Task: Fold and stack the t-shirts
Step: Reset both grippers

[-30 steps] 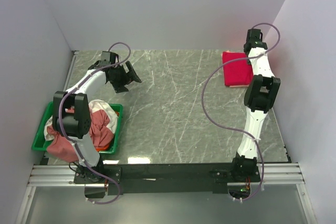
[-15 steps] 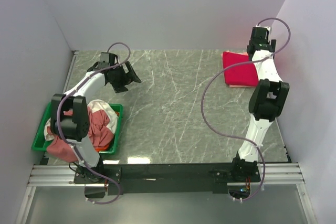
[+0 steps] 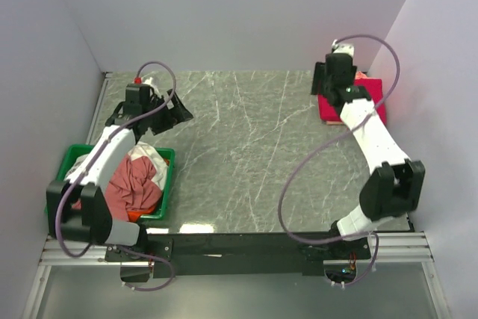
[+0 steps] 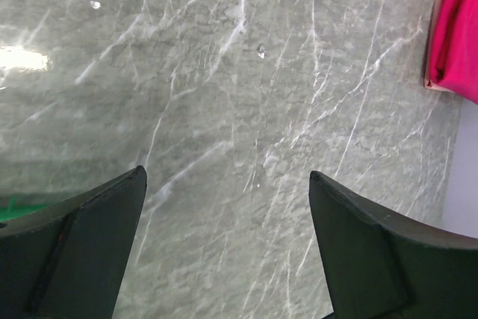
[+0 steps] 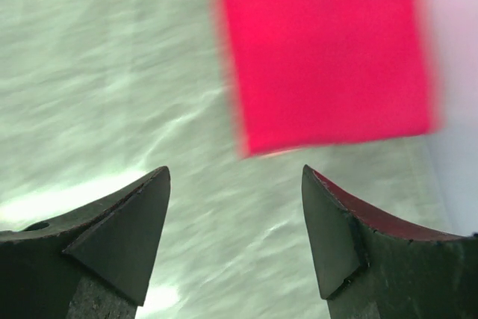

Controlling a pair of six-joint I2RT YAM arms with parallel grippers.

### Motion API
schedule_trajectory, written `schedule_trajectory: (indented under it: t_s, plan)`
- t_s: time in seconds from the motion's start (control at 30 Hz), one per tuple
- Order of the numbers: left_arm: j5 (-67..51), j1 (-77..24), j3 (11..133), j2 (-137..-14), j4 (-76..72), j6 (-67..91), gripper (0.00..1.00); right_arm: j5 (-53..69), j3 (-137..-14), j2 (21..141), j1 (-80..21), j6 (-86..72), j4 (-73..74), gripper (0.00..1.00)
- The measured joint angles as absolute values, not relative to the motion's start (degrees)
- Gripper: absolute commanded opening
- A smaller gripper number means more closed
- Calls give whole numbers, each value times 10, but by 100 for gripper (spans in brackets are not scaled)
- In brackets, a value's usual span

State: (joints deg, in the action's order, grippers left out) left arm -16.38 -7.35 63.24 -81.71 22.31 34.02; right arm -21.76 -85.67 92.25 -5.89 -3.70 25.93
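Crimson tee (image 3: 328, 108) folded far-right; other tees (image 3: 134, 182) heaped in tray (image 3: 169, 183).

Lab cell, blank walls (image 3: 224, 13), marble table (image 3: 246, 147)

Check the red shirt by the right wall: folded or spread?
Folded. The red shirt lies as a compact, straight-edged rectangle on the table.
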Motion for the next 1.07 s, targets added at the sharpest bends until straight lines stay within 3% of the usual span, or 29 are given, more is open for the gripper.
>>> schedule_trajectory:
  t_s: [0.43, 0.67, 1.07]
  plan:
    - [-104, -74, 507, -575, 253, 329, 96, -173, -604, 677, -312, -254, 301, 77]
    - [-73, -74, 477, -514, 282, 321, 96, -176, -539, 575, -327, -316, 334, 77]
    - [-64, -74, 463, -503, 286, 329, 96, -175, -539, 556, -328, -319, 380, 78]
